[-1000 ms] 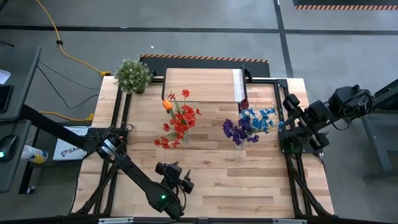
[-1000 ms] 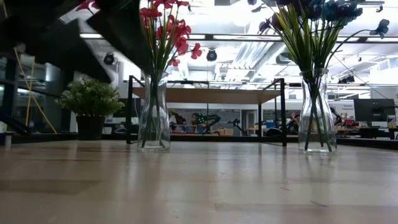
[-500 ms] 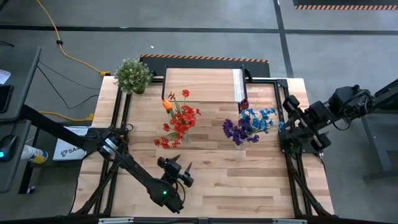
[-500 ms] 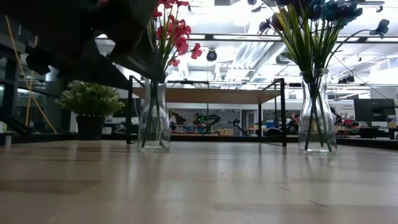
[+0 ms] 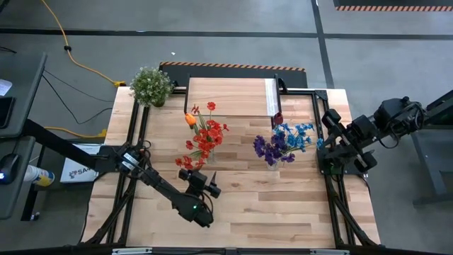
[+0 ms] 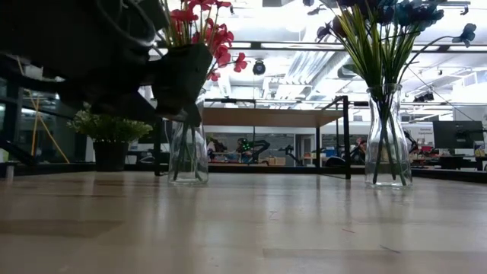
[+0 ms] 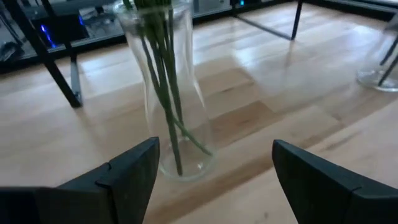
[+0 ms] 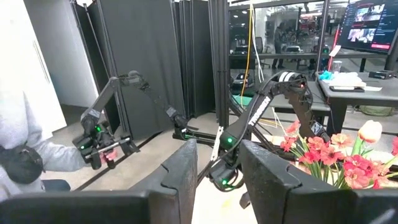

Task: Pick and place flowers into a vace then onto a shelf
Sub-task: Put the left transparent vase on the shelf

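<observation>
Standing on a pale wood table [image 5: 283, 205] over grey concrete floor, a potted plant [image 5: 151, 85] sits left of the shelf [image 5: 230, 95]. Well in front of the shelf, the left gripper [image 5: 211, 190], fingers spread, points at a glass vase [image 7: 168, 93] of red flowers [image 5: 205, 138]; blue and purple flowers [image 5: 283, 144] stand further right. Beyond them the right gripper [image 8: 217, 177] waits, fingers slightly apart, holding nothing. Only the low view shows ceiling lights; only the right wrist view shows a person's sleeve [image 8: 25, 140].
</observation>
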{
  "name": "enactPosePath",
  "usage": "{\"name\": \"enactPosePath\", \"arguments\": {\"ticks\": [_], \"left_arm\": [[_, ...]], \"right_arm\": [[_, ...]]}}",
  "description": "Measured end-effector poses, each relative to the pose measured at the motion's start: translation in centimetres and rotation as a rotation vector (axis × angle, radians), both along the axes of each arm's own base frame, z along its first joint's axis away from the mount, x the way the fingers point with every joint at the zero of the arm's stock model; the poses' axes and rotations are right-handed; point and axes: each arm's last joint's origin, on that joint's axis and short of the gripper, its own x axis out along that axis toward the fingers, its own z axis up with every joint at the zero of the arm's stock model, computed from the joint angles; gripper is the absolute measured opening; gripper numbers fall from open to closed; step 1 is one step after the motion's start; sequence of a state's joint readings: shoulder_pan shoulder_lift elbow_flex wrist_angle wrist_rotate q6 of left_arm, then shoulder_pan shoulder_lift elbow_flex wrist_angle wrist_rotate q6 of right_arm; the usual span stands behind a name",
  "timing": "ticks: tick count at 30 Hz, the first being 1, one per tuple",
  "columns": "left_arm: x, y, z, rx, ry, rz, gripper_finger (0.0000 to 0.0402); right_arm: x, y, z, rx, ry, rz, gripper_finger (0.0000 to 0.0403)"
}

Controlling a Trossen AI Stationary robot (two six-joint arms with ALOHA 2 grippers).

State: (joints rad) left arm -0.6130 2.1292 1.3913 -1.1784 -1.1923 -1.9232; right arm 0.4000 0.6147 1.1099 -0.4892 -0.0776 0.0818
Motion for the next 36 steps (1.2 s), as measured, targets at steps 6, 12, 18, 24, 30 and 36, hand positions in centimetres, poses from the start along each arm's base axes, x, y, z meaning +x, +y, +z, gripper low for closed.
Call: {"name": "enactPosePath", "arguments": {"ticks": [6, 12, 18, 24, 30, 36], "left_arm": [[0.5, 1.1, 0.0, 0.048, -0.014, 0.013, 0.0344], [0.8, 2.1, 0.2, 0.086, 0.003, 0.03, 0.0344], [0.9, 2.5, 0.3, 0.112, 0.009, 0.033, 0.0344], [1.2, 3.1, 0.3, 0.134, -0.002, 0.041, 0.0344], [1.6, 4.2, 0.5, 0.168, -0.003, 0.06, 0.0344], [2.1, 5.2, 0.5, 0.173, -0.004, 0.089, 0.0344]], "right_arm": [[0.0, 0.0, 0.0, -0.015, -0.007, -0.001, 0.0114], [0.0, 0.0, 0.0, -0.018, -0.009, -0.007, 0.0114], [0.0, 0.0, 0.0, -0.019, -0.009, -0.007, 0.0114], [0.0, 0.0, 0.0, -0.019, -0.01, -0.007, 0.0114], [0.0, 0.0, 0.0, -0.013, -0.006, -0.007, 0.0114], [0.0, 0.0, -0.1, -0.015, 0.003, -0.007, 0.0114]]}}
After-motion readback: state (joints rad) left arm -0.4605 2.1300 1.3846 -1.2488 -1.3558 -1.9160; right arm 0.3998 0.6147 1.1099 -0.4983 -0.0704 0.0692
